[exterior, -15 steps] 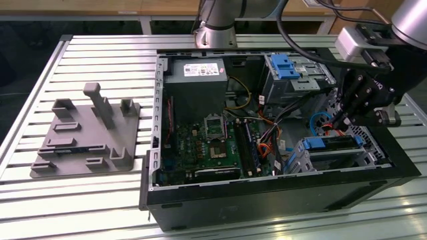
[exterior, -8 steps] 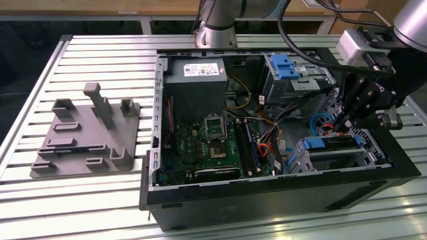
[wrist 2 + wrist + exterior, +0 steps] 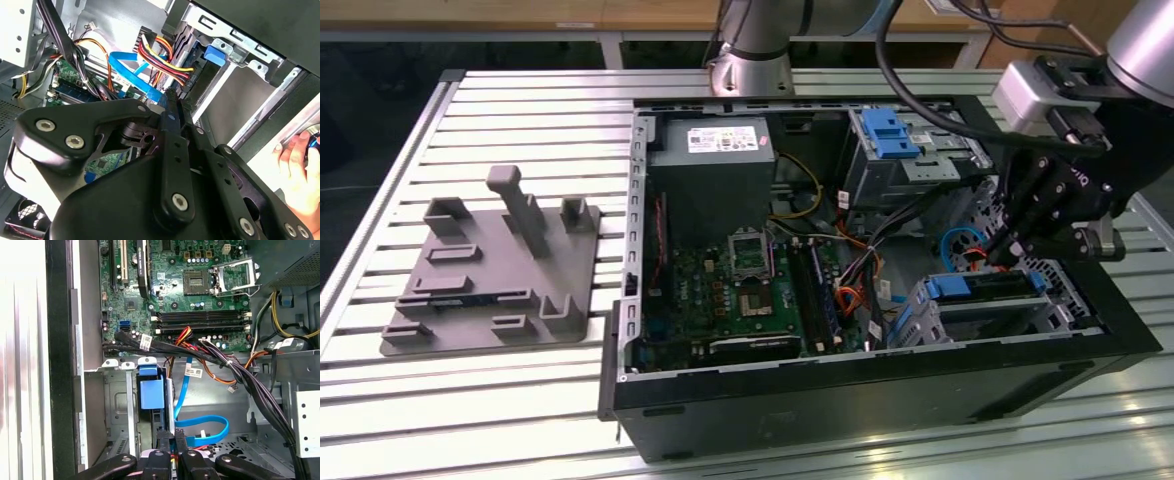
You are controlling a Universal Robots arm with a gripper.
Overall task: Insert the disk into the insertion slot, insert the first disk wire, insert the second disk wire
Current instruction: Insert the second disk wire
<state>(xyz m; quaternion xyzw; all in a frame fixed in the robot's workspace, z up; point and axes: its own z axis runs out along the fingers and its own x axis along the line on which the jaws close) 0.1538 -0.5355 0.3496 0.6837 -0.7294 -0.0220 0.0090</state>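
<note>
Tool [image 3: 1010, 255] above blue-framed disk [image 3: 983, 288] seated in perforated sheet-metal insertion slot [image 3: 937, 322].

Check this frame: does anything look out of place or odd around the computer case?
One thing: a person's hand shows in the second wrist view, close by the computer case, which is unexpected while the arm works there. Inside, the blue cable loops loosely; nothing looks damaged.

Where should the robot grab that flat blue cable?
Probably near the flat blue cable end beside the disk, pinching across its wide flat faces and coming in through the case's open side. The rest loops slack and would just bend.
</note>
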